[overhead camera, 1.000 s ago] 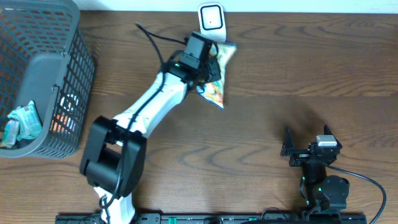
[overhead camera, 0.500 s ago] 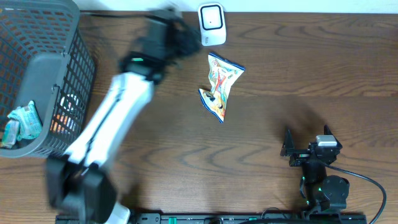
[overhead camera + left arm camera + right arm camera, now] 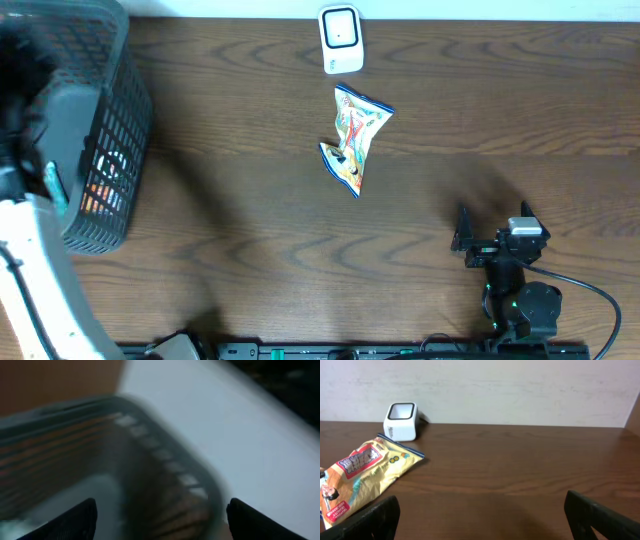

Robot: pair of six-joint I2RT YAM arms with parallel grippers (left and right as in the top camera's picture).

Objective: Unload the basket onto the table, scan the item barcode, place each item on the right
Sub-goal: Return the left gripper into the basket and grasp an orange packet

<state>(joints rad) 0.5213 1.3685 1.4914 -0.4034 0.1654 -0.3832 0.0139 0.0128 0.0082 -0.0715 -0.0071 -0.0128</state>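
The snack packet (image 3: pixel 352 140) lies flat on the table (image 3: pixel 250 230), centre of the overhead frame and a little above the middle, just below the white scanner (image 3: pixel 340 40) and not touching it. In the right wrist view it sits at lower left.

I judge it light and soft: a crinkled film pouch, probably slick, with contents that could crush. I would pinch a flat sealed edge or a corner, not the puffed middle, and keep the barcode face uncovered.

Count: one packet on the table, one scanner, one mesh basket (image 3: pixel 110 110) at the upper left. Something orange shows through its side, but I cannot count what is inside.

There are two tools. The left tool (image 3: pixel 162 520) is over the basket, blurred, fingers spread with nothing between them. The right tool (image 3: pixel 482 520), lower right in the overhead frame, is released wide and empty.
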